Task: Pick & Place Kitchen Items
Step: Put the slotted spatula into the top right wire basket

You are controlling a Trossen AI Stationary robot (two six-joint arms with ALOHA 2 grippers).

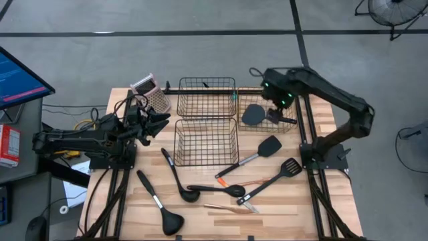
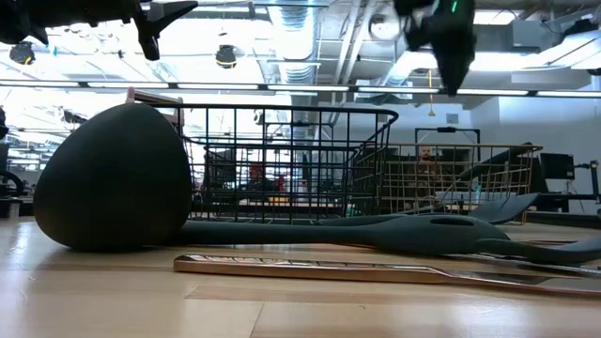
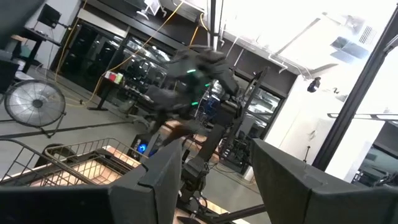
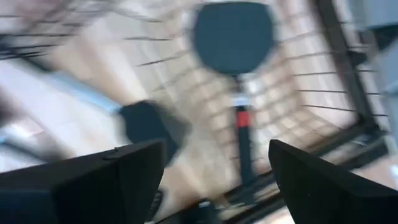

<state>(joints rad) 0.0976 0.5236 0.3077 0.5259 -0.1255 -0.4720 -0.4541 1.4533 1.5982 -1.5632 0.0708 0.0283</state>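
Observation:
A black round-headed spatula (image 1: 253, 115) with a red band on its handle (image 4: 242, 117) lies in the copper wire basket (image 1: 289, 122) at the far right. My right gripper (image 1: 275, 112) hovers open above it, its fingers on either side of the handle in the right wrist view (image 4: 214, 168), touching nothing. My left gripper (image 1: 159, 124) is open and empty, raised at the table's left near the grater. Two black ladles (image 1: 160, 211) (image 1: 177, 177), a black spoon (image 1: 217, 189), two black turners (image 1: 257, 154) (image 1: 274, 179) and a thin copper piece (image 1: 231, 209) lie flat on the table.
Two black wire baskets stand mid-table, one at the far side (image 1: 206, 97) and one nearer (image 1: 205, 142). A pink-topped box grater (image 1: 150, 92) stands at the far left. In the low view a ladle bowl (image 2: 113, 178) and the copper piece (image 2: 376, 272) lie nearest.

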